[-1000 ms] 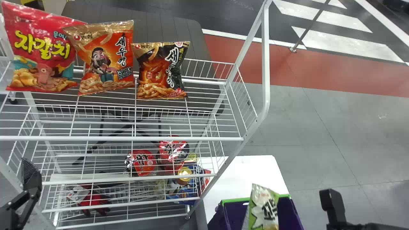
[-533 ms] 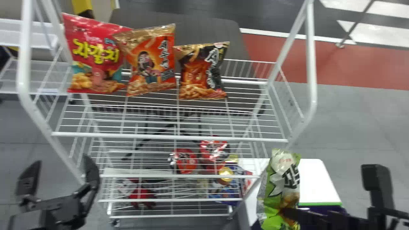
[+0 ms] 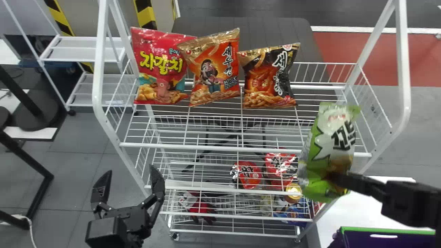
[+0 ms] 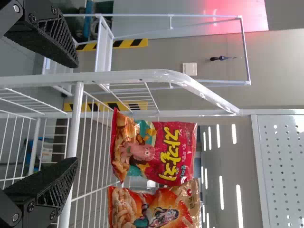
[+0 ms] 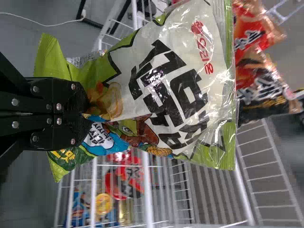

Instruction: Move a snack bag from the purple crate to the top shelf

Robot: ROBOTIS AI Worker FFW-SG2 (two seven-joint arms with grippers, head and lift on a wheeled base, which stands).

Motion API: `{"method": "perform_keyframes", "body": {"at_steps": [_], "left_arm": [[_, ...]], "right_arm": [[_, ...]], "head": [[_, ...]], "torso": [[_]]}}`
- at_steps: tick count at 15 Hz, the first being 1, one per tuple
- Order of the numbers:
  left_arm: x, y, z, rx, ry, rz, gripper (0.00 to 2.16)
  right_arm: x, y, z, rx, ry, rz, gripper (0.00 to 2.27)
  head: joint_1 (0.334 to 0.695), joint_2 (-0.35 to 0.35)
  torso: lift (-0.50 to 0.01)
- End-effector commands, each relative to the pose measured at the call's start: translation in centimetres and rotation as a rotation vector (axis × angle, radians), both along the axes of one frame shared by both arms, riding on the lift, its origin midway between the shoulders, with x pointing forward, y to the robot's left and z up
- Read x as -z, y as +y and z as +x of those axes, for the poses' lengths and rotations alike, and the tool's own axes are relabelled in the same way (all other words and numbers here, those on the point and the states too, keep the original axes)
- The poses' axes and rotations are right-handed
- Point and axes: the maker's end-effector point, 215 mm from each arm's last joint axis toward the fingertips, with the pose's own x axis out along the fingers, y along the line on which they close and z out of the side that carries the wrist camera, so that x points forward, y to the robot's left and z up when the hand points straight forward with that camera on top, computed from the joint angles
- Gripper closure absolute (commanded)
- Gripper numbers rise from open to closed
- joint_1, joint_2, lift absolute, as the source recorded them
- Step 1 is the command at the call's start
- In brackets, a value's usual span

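Partly, the right gripper (image 3: 336,179) hides the snack bag (image 3: 326,148); purple crate (image 3: 389,241) cropped.

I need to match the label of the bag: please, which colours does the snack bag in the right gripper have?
Green and white, best seen in the right wrist view.

The snack bag (image 3: 324,148), green and white with bold black lettering and a corn cob drawn on it, is puffed and crinkled. It is held pinched near its base, top end up, tilted slightly right, before the right part of the white wire top shelf (image 3: 213,148). The purple crate (image 3: 389,240), green-rimmed, sits near right.
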Motion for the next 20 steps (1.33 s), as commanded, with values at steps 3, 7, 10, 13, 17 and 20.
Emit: {"method": "perform_keyframes", "body": {"at_steps": [3,7,10,13,17,20], "left_arm": [[-0.1,0.1,0.0,-0.003,-0.002,0.001,0.12],[-0.1,0.1,0.0,-0.004,-0.003,0.004,0.12],[-0.1,0.2,0.0,-0.005,-0.003,0.005,0.12],[-0.1,0.1,0.0,-0.005,-0.002,0.003,0.12],[-0.3,0.1,-0.1,-0.004,-0.008,0.003,0.12],[-0.3,0.0,-0.2,-0.001,-0.007,0.004,0.12]], "right_arm": [[-4.5,2.5,5.0,-0.030,-0.122,-0.036,1.84],[-2.6,3.9,6.7,-0.041,-0.079,-0.054,1.84],[-0.5,3.7,7.0,-0.024,-0.029,-0.077,1.84],[-0.4,3.5,8.3,-0.013,-0.063,-0.090,1.84],[-2.4,2.7,11.2,0.022,-0.182,-0.119,1.84],[-3.5,2.1,14.0,0.051,-0.266,-0.146,1.84]], "head": [[0.695,0.055],[0.695,0.083],[0.695,0.090],[0.695,0.090],[0.695,0.086],[0.695,0.070]], "torso": [[0.001],[0.001],[0.001],[0.001],[0.001],[0.001]]}}
